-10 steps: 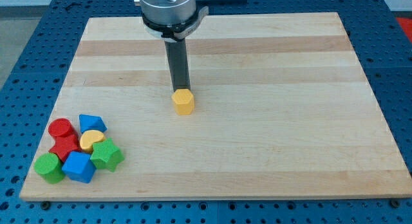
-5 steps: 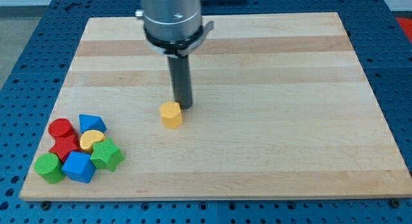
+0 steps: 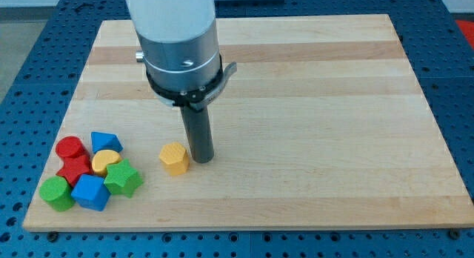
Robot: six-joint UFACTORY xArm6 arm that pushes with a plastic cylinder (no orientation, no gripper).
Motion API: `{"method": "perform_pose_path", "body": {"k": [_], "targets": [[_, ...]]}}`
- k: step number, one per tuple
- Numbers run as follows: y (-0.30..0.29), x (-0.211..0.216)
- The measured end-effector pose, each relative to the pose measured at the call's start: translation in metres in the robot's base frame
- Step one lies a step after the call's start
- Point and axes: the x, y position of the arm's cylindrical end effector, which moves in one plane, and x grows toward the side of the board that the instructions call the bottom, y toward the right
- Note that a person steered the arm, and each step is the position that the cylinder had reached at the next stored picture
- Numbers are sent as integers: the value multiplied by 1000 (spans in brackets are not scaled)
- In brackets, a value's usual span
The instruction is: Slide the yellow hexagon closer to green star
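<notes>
The yellow hexagon [image 3: 174, 159] lies on the wooden board [image 3: 311, 139] at lower centre-left. My tip [image 3: 201, 159] stands right against its right side, touching or nearly so. The green star [image 3: 123, 178] sits in the block cluster at the view's lower left, a short gap to the left of and slightly below the hexagon.
The cluster around the star holds a red cylinder [image 3: 70, 148], a blue triangular block [image 3: 104, 142], a yellow half-round block [image 3: 106, 161], a red block [image 3: 75, 169], a green cylinder [image 3: 56, 193] and a blue cube [image 3: 91, 192]. The board's bottom edge runs close below them.
My tip has moved down and to the left, pushing the yellow hexagon from the board's middle toward the lower-left cluster. The cluster has not moved.
</notes>
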Motion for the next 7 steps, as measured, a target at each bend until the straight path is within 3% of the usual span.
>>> {"method": "perform_pose_path", "body": {"k": [4,7], "targets": [[-56,6],[-61,4]]}}
